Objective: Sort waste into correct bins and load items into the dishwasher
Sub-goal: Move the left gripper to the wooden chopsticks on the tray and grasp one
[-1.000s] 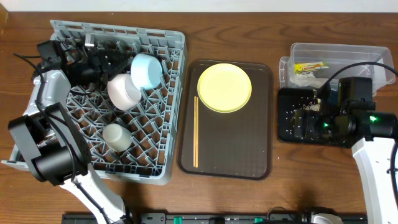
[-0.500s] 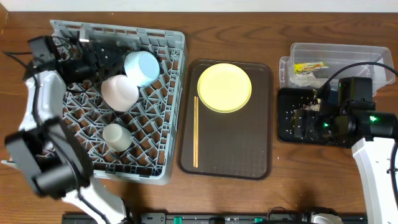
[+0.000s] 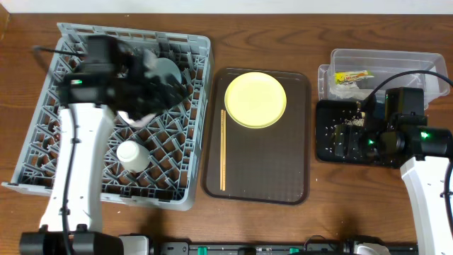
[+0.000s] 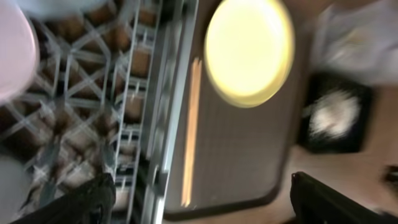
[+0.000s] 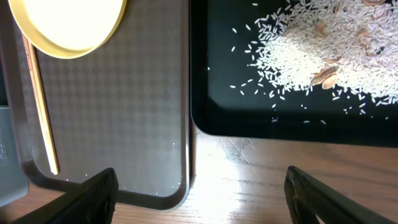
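The grey dish rack (image 3: pixel 42 149) holds the light-blue bowl (image 3: pixel 167 69) and the pinkish-white bowl (image 3: pixel 139 117), both partly hidden under my left arm. My left gripper (image 3: pixel 170 88) hovers open above them with nothing in it. Its blurred wrist view shows the rack (image 4: pixel 134 99), the plate (image 4: pixel 249 50) and the chopsticks (image 4: pixel 189 130). The pale-yellow plate (image 3: pixel 255 99) and chopsticks (image 3: pixel 223 149) lie on the brown tray (image 3: pixel 262 163). The clear tub (image 3: pixel 396 64) holds the wrapper (image 3: pixel 352 76) and tissue (image 3: pixel 345 89). Rice grains (image 5: pixel 329 43) lie in the black tray (image 3: pixel 333 145). My right gripper (image 3: pixel 375 138) is open above it.
A small white cup (image 3: pixel 133 154) stands in the rack's front part. In the right wrist view the brown tray (image 5: pixel 112 93) and black tray (image 5: pixel 249 118) lie side by side with a narrow strip of wooden table (image 5: pixel 261 180) between and in front of them.
My left arm has swung from the rack's back-left corner to over its middle, and its jaws have opened wide. The right arm has not moved.
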Tool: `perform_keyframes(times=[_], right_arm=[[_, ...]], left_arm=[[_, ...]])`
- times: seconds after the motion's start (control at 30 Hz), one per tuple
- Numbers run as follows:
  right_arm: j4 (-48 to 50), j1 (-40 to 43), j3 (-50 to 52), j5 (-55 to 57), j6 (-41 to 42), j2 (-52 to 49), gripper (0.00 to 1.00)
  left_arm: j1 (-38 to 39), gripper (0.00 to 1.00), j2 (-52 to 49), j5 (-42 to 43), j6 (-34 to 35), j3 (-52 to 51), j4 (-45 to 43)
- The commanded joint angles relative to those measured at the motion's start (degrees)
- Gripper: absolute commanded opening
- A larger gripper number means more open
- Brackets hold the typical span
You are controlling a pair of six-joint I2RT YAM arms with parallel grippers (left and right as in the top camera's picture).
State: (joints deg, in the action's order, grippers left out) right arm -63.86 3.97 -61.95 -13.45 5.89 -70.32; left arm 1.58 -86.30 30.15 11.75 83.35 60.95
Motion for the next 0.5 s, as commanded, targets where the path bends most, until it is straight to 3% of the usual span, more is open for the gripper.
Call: perform_keyframes(times=[0.0,0.3,0.47], right_arm=[[-0.02,0.37,-0.87,-0.07,0.48,0.46,0.83],[-0.02,0.37,-0.87,-0.07,0.48,0.46,0.83],[-0.04,0.37,-0.87,-0.07,0.46,0.46,0.84]], left_arm=[[9.42,0.91,0.24,-16.96,8.37,-1.16,2.01],[28.2,0.96,-0.26,-27.58,20.31,-9.4,-5.64],[34.01,0.96,-1.7,-28.28,22.03,-14.69,-12.79]])
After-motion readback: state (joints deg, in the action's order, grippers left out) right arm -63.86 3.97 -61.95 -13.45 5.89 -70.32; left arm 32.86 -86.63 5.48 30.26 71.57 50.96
